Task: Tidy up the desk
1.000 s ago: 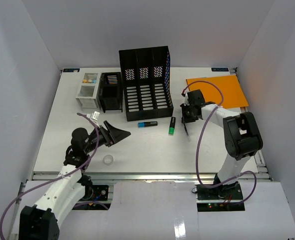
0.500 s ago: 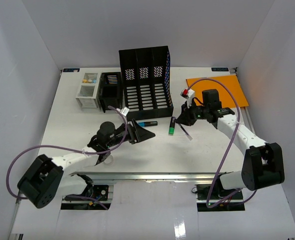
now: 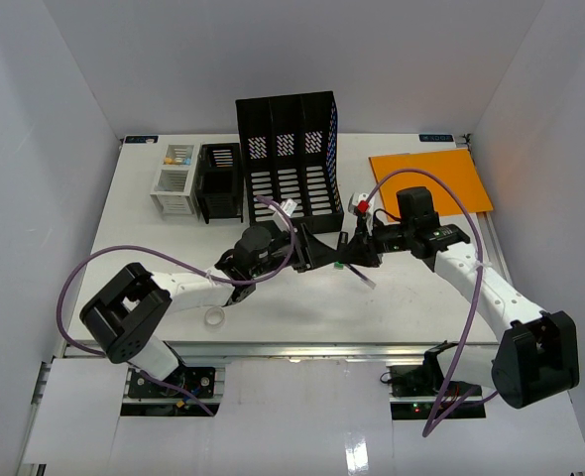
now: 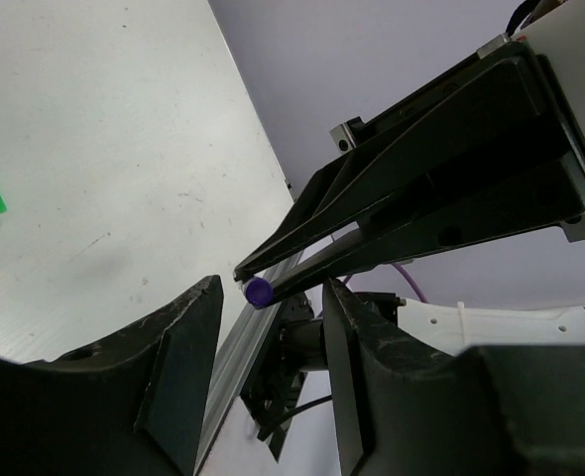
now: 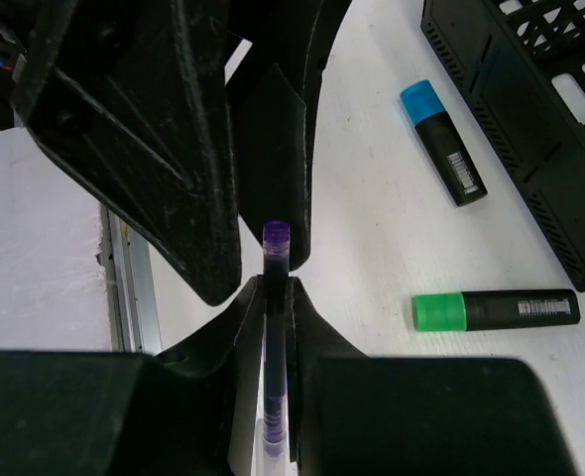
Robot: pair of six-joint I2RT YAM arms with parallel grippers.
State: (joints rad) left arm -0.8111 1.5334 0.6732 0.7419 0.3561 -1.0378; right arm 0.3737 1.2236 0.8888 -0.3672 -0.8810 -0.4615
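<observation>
- Both arms have swung in to mid-table since a second ago. The left fingers (image 4: pixel 188 327) have narrowed but are apart, straddling the purple tip of the pen (image 5: pixel 276 238); no contact visible.
- Right fingers (image 5: pixel 251 312) are clamped on the pen shaft.
- My take: seat the left squarely before the right lets go. Little tip sticks out, so there's slip risk.
- Green highlighter (image 5: pixel 496 309) and blue highlighter (image 5: pixel 443 139) lie close by, with the file rack (image 3: pixel 288 169) just behind.
- The table (image 3: pixel 154 278) spans the walled bay under both arms, with free room toward the front rail.
</observation>
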